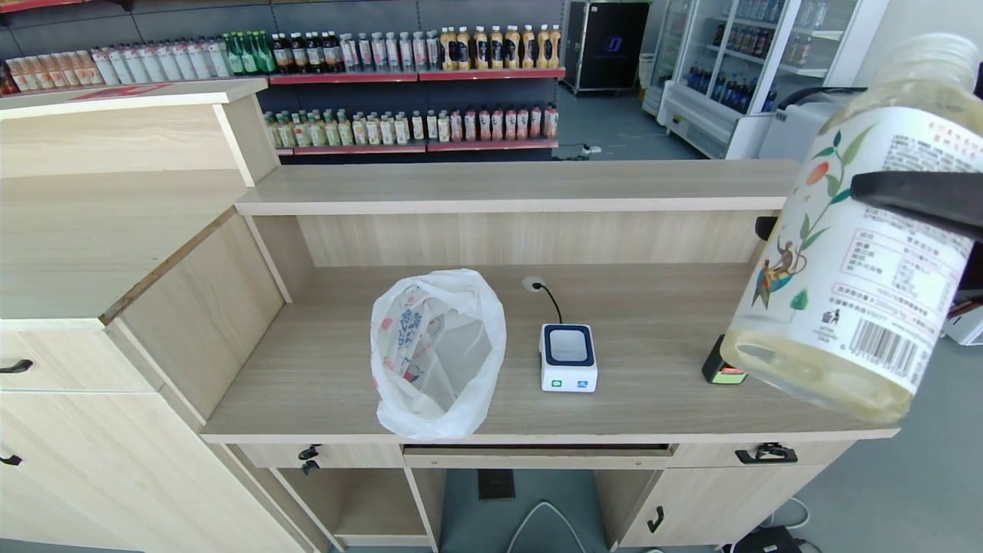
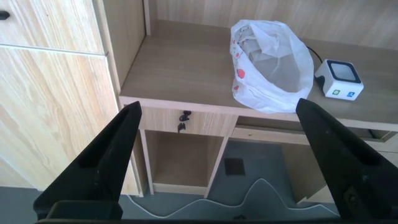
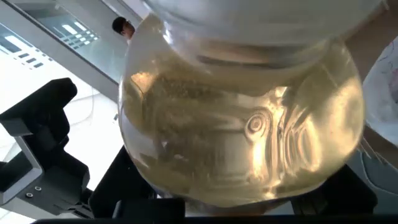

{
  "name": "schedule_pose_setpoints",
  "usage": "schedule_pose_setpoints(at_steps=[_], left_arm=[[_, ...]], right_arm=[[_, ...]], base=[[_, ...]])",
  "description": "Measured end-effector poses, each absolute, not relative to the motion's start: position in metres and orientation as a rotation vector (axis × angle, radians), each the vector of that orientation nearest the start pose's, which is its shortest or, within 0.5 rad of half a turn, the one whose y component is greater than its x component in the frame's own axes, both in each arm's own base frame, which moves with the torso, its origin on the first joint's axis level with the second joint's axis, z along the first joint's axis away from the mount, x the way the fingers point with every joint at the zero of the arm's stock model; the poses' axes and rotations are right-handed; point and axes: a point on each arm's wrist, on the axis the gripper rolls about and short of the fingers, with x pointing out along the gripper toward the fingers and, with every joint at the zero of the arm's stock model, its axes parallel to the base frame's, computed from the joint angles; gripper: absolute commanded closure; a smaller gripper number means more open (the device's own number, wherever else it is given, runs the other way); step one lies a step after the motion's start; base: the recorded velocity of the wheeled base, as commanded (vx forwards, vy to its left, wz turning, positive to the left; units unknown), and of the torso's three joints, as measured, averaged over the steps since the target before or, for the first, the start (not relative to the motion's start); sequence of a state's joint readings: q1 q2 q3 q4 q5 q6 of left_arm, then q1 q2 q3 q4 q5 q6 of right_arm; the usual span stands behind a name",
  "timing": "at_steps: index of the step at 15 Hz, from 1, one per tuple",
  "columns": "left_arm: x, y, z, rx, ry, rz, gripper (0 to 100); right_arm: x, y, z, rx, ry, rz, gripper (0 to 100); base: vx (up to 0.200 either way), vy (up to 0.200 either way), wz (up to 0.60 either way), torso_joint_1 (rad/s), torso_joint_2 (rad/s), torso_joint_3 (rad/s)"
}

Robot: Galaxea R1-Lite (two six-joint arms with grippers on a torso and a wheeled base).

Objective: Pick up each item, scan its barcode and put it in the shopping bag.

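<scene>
A clear bottle (image 1: 852, 253) of pale yellow drink with a white label is held up high at the right, tilted, its barcode facing out near its base. My right gripper (image 1: 910, 198) is shut on the bottle, one black finger lying across the label. The right wrist view looks at the bottle's shoulder and neck from close up. A white plastic shopping bag (image 1: 438, 349) (image 2: 270, 65) lies open on the desk, left of the white scanner (image 1: 568, 357) (image 2: 340, 79). My left gripper (image 2: 217, 168) hangs open and empty in front of the desk, higher than its top.
The wooden desk (image 1: 653, 384) has a raised counter behind and a tall side panel on the left. A small black and green item (image 1: 722, 370) sits at the desk's right, partly hidden by the bottle. Drawers (image 2: 186, 119) are under the desktop. Shelves of drinks stand behind.
</scene>
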State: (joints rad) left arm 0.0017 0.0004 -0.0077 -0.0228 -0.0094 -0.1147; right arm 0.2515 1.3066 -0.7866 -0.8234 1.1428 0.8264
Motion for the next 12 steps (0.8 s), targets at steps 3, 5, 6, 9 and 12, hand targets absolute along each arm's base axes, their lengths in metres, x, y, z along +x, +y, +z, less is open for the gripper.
schedule_pose_setpoints(at_steps=[3,5,6,9,12], left_arm=[[-0.023,0.0,0.08,-0.115,-0.03,-0.01,0],[-0.023,0.0,0.08,-0.115,-0.03,-0.01,0],[-0.023,0.0,0.08,-0.114,-0.03,-0.01,0],[-0.023,0.0,0.08,-0.114,-0.03,-0.01,0],[-0.023,0.0,0.08,-0.114,-0.03,-0.009,0]], right_arm=[[0.177,0.073,0.294,0.57,0.323,1.433,100],[0.171,0.074,0.291,0.576,0.338,1.445,100],[0.167,0.075,0.289,0.577,0.345,1.452,100],[0.159,0.074,0.286,0.578,0.353,1.461,100],[0.155,0.073,0.287,0.574,0.345,1.465,100]], base=[[0.0,0.0,0.0,0.0,0.0,0.0],[0.0,0.0,0.0,0.0,0.0,0.0],[0.0,0.0,0.0,0.0,0.0,0.0],[0.0,0.0,0.0,0.0,0.0,0.0],[0.0,0.0,0.0,0.0,0.0,0.0]])
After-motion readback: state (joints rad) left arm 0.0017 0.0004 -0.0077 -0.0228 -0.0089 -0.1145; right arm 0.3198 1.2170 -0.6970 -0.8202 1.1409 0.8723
